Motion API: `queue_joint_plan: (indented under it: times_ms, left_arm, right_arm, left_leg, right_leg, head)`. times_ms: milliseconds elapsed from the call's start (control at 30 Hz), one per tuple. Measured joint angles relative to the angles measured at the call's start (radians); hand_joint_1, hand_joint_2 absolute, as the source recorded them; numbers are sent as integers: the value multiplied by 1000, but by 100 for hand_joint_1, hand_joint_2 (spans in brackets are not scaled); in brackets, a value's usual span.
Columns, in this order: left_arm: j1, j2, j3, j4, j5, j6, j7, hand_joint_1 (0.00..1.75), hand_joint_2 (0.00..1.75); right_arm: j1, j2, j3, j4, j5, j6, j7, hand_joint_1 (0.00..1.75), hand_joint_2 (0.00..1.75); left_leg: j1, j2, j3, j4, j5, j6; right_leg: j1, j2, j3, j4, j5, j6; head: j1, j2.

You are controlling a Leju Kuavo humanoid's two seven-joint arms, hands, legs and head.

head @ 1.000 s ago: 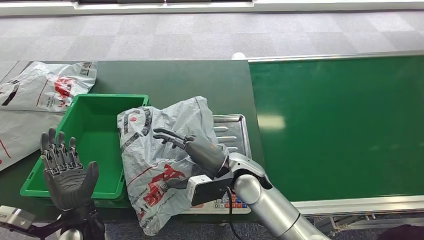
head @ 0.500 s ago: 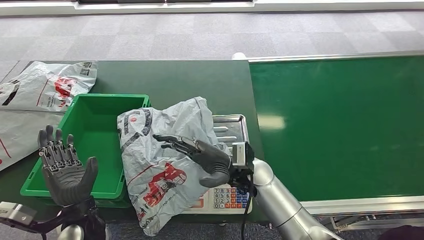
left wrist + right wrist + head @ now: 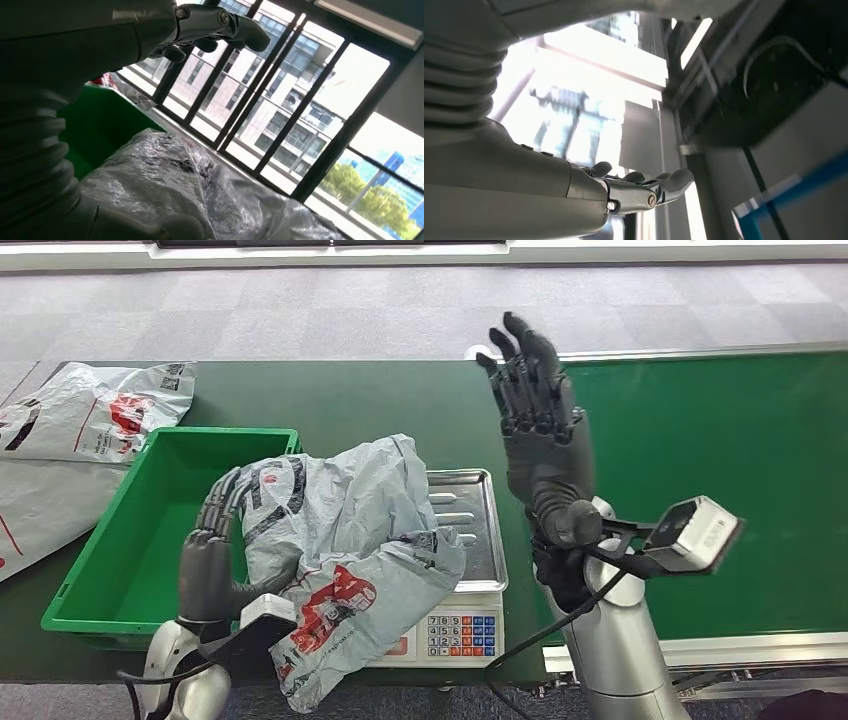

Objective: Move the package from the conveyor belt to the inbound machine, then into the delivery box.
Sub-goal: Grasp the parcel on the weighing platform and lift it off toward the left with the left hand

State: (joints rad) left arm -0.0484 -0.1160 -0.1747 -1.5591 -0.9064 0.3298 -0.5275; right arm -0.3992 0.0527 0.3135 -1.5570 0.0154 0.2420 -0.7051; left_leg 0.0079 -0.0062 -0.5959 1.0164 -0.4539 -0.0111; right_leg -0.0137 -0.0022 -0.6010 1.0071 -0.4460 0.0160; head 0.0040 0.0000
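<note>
The package (image 3: 350,530), a crumpled grey plastic bag with red and black print, lies across the steel pan of the inbound machine (image 3: 478,502) and over the right rim of the green delivery box (image 3: 140,540). My left hand (image 3: 213,540) rests against the package's left edge above the box, fingers stretched out. In the left wrist view those fingers (image 3: 215,22) stand apart from the package (image 3: 165,185), with the green box (image 3: 105,125) behind. My right hand (image 3: 540,430) is raised above the table with its fingers spread upward and nothing in it. In the right wrist view the right hand (image 3: 624,192) is bare.
The green conveyor belt (image 3: 700,470) runs along the right with nothing on it. Two more printed bags (image 3: 95,410) (image 3: 40,500) lie at the table's left end. The machine's keypad (image 3: 455,632) faces the front edge. Dark green tabletop (image 3: 350,400) stretches behind the box.
My right hand has let go of the package and risen to the right, fingers up. My left hand has moved from the front left corner onto the package's left edge. The bag has slumped.
</note>
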Motion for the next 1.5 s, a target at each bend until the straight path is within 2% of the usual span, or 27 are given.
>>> queue_joint_plan:
  times_ms: [67, 200, 233, 300, 400, 433, 533, 567, 633, 700, 800, 1000, 1100, 1200, 1300, 1367, 1433, 1500]
  left_arm:
    - [-68, 29, -50, 62, -80, -36, 26, 0, 175]
    - [-195, 76, -153, 172, -122, -96, 37, 0, 175]
    - [-218, 85, -179, 194, -126, -112, 35, 0, 175]
    - [-255, 98, -233, 234, -129, -146, 21, 0, 175]
    - [-293, 108, -303, 286, -116, -202, -5, 0, 175]
    - [-304, 111, -321, 302, -105, -229, -15, 12, 175]
    - [-339, 120, -380, 360, -58, -352, -61, 143, 175]
    - [-353, 124, -405, 387, -36, -411, -85, 175, 175]
    - [-387, 133, -466, 454, 30, -532, -134, 175, 175]
    - [-421, 143, -543, 520, 117, -603, -162, 175, 175]
    - [-465, 156, -639, 584, 187, -629, -173, 175, 175]
    - [-533, 163, -725, 642, 257, -644, -175, 175, 175]
    - [-559, 164, -755, 666, 298, -617, -175, 175, 175]
    - [-572, 164, -766, 691, 342, -545, -178, 175, 175]
    - [-570, 161, -742, 699, 393, -358, -153, 175, 175]
    - [-552, 155, -663, 671, 472, -172, -104, 175, 175]
    - [-529, 151, -512, 599, 574, -5, -59, 175, 175]
    - [-512, 149, -328, 504, 637, 107, -36, 175, 175]
  right_arm:
    - [23, 3, -10, -125, 80, -199, 0, 0, 175]
    - [63, -21, 33, -318, 251, -629, 0, 0, 175]
    - [72, -31, 50, -349, 290, -697, 1, 0, 175]
    - [88, -42, 74, -389, 352, -769, 3, 0, 175]
    - [102, -47, 89, -418, 391, -801, 5, 0, 175]
    - [104, -47, 92, -422, 393, -804, 5, 0, 175]
    - [105, -48, 94, -428, 396, -805, 6, 0, 175]
    - [105, -48, 94, -429, 396, -804, 6, 0, 175]
    - [105, -48, 94, -429, 400, -805, 7, 0, 175]
    - [105, -48, 94, -429, 405, -807, 7, 0, 175]
    - [105, -48, 94, -429, 406, -811, 7, 0, 175]
    - [107, -48, 94, -429, 411, -814, 7, 0, 175]
    - [115, -48, 94, -429, 420, -815, 7, 0, 175]
    - [127, -48, 92, -429, 427, -823, 8, 0, 175]
    - [147, -48, 87, -429, 436, -836, 8, 0, 175]
    - [166, -48, 81, -429, 440, -850, 8, 0, 175]
    - [182, -48, 79, -428, 432, -861, 8, 0, 175]
    - [186, -48, 79, -424, 420, -866, 8, 0, 175]
  left_leg:
    - [0, 0, 0, 0, 0, 0]
    - [0, 1, 0, 0, 0, 0]
    - [0, 2, 1, 0, 0, 0]
    - [-1, 2, 1, 0, 0, 0]
    - [-1, 3, 1, 0, 0, 0]
    - [0, 3, 1, 0, 0, 0]
    - [0, 2, 1, 0, 0, 0]
    - [0, 2, 1, 0, 0, 0]
    - [0, 2, 1, 0, 0, 0]
    - [0, 2, 2, 0, 0, 0]
    - [0, 1, 3, 0, 0, 0]
    - [0, 0, 6, 0, 0, 0]
    - [0, 0, 7, 0, 0, 0]
    - [0, 1, 8, -1, 0, 0]
    - [0, 1, 8, -1, 0, -1]
    - [0, 2, 6, -1, 1, -1]
    - [0, 5, 4, -1, 2, -3]
    - [1, 7, 2, -1, 3, -4]
  right_leg:
    - [0, 0, 0, 0, 1, 0]
    - [0, 1, 0, 0, 1, 0]
    - [0, 2, 0, 0, 1, 0]
    - [0, 3, 0, 0, 1, 0]
    - [0, 4, 0, 0, 1, 0]
    - [0, 4, 0, 0, 1, 0]
    - [0, 4, 0, 0, 1, 0]
    - [0, 4, 0, 0, 1, 0]
    - [0, 3, 1, 0, 1, 0]
    - [0, 3, 2, 0, 1, 0]
    - [0, 2, 4, 0, 1, 0]
    - [0, 1, 8, 0, 0, 0]
    - [0, 2, 9, 0, 0, 0]
    - [0, 2, 8, 0, 0, 0]
    - [1, 2, 7, 0, 0, -1]
    - [2, 3, 6, 0, 1, -2]
    - [3, 5, 3, 0, 3, -4]
    - [4, 7, 0, 1, 4, -4]
  head:
    - [0, 0]
    - [0, 0]
    - [0, 0]
    - [0, 0]
    - [0, 0]
    - [0, 0]
    - [0, 0]
    - [0, 0]
    - [0, 0]
    - [0, 0]
    - [0, 0]
    - [0, 0]
    - [0, 0]
    - [0, 0]
    - [0, 0]
    - [0, 0]
    - [0, 0]
    - [0, 0]
